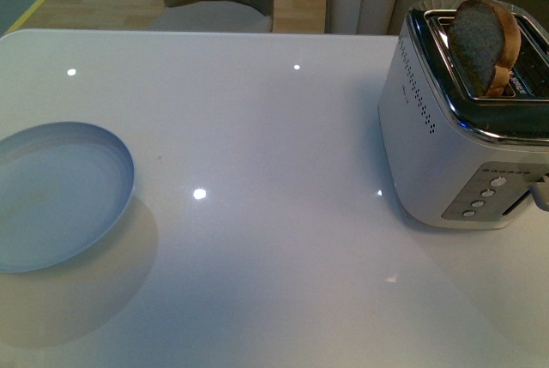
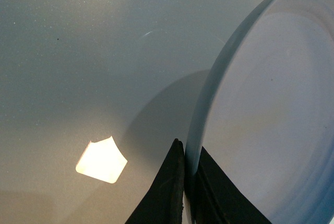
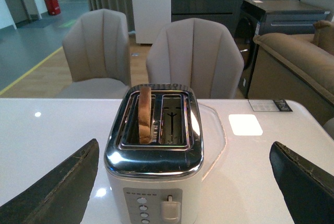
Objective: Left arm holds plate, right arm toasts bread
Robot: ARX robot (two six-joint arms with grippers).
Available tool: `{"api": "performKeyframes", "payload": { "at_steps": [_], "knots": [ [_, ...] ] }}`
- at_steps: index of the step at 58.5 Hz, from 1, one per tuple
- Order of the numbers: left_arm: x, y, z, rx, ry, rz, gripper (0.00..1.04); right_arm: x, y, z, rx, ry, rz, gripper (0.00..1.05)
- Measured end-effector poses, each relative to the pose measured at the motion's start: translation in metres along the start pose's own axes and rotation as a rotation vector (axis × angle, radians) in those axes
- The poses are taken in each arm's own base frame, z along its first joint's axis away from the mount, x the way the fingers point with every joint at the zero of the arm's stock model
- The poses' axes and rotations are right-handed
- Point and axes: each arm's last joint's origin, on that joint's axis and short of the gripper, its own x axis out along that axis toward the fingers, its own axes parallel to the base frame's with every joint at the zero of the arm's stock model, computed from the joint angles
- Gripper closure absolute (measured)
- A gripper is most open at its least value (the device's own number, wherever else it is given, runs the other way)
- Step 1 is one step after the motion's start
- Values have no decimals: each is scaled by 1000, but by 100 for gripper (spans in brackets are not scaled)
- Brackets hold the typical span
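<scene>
Spanning every view is a glossy white table (image 1: pixel 283 214) dotted with ceiling-light reflections; beyond its far edge stand two beige ribbed chairs (image 3: pixel 194 57) on wood flooring, with a tan sofa (image 3: pixel 297 62) and dark cabinets further back. Left gripper (image 2: pixel 187 182): the two black fingers (image 2: pixel 164 187) are clenched on the rim of the plate (image 2: pixel 271 109), one on each face of the rim, with the plate reaching away from the fingertips. Plate is round, pale blue-grey, shallow with faint concentric ridges; in the front view it casts a separate shadow on the table, so it looks lifted off the surface. Right gripper (image 3: pixel 185 182): fingers spread wide and empty, one either side of the white-and-chrome two-slot toaster (image 3: pixel 154 166), which sits just ahead of them. The bread (image 3: pixel 145 114) stands upright in the slot nearer the left-hand finger, top half poking out; dark grey crumb, lighter orange-brown crust, rounded top. The other slot holds no slice.
</scene>
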Motion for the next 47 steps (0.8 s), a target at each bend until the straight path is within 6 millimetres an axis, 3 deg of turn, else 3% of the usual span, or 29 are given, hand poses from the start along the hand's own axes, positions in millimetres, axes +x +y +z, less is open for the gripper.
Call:
{"api": "performKeyframes", "payload": {
  "at_steps": [36, 47],
  "knots": [
    [28, 20, -9, -29, 42, 41, 102, 0, 0, 0, 0, 0, 0, 9],
    [27, 21, -9, -31, 43, 39, 64, 0, 0, 0, 0, 0, 0, 9]
  ]
}}
